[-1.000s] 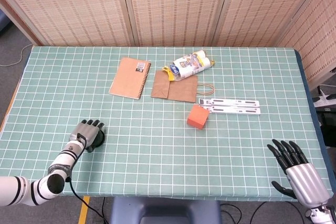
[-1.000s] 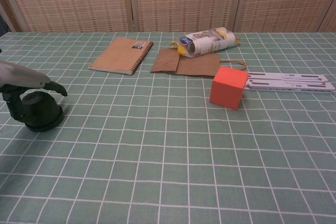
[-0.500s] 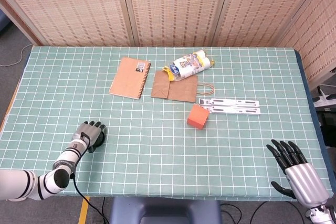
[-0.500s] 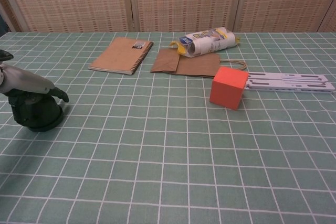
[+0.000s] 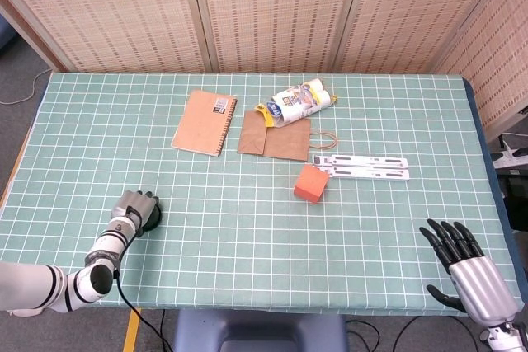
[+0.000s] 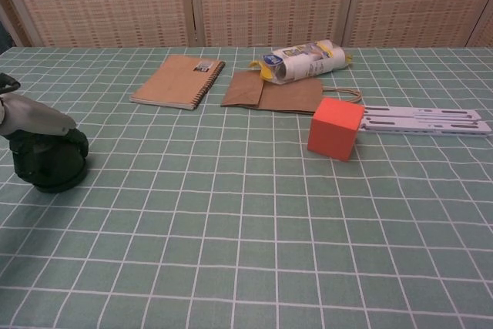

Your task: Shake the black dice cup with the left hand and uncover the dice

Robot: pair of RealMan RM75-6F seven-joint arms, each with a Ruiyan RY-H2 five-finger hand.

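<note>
The black dice cup (image 6: 52,166) stands mouth down near the table's front left; in the head view the cup (image 5: 153,218) shows at the right side of my hand, partly under it. My left hand (image 6: 32,118) lies over its top, fingers wrapped down around its sides, and grips it; the same left hand (image 5: 132,208) shows from above in the head view. No dice are visible; anything under the cup is hidden. My right hand (image 5: 467,273) hovers at the front right corner, fingers spread, holding nothing, far from the cup.
Toward the back lie a brown spiral notebook (image 5: 205,121), a flat brown paper bag (image 5: 276,136) and a snack packet (image 5: 301,102). An orange cube (image 5: 310,183) and a white flat rail (image 5: 369,166) sit right of centre. The table's front edge is well away from the cup.
My left hand's fingers have curled in from pointing past the cup to wrapping around it, and the hand has drawn slightly left. The right hand has not moved.
</note>
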